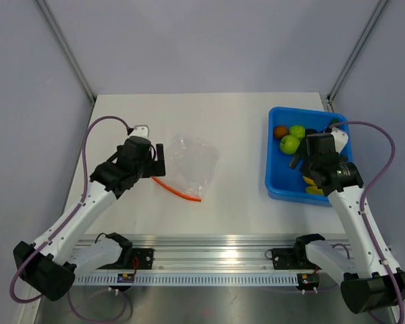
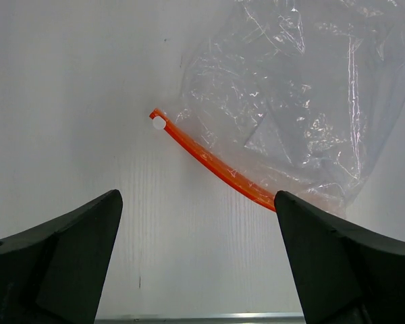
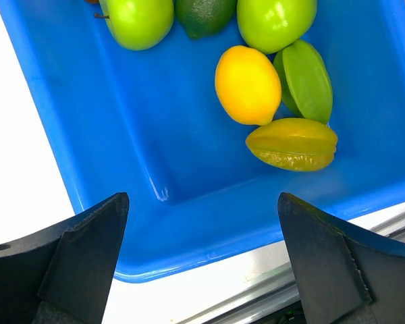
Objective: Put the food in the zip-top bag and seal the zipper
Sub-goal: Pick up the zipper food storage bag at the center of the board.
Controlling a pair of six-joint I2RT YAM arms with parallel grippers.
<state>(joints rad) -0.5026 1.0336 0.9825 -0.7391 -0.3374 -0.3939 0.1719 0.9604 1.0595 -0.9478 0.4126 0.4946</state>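
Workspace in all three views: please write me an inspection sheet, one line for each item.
Surface: white table, no spill seen.
Job's things: zip-top bag lies flat, no food in it; zipper on its near edge; fruit lies in the blue tray.
Clutter: nothing seen.
End effectors: left end effector open, facing the zipper; right end effector open, above the tray; both hold nothing.
Cables: a purple cable loops beside each arm.
Surroundings: grey walls; metal rail at the near edge.

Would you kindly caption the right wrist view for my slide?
Open right gripper over blue tray holding lemon, starfruit and green apples.
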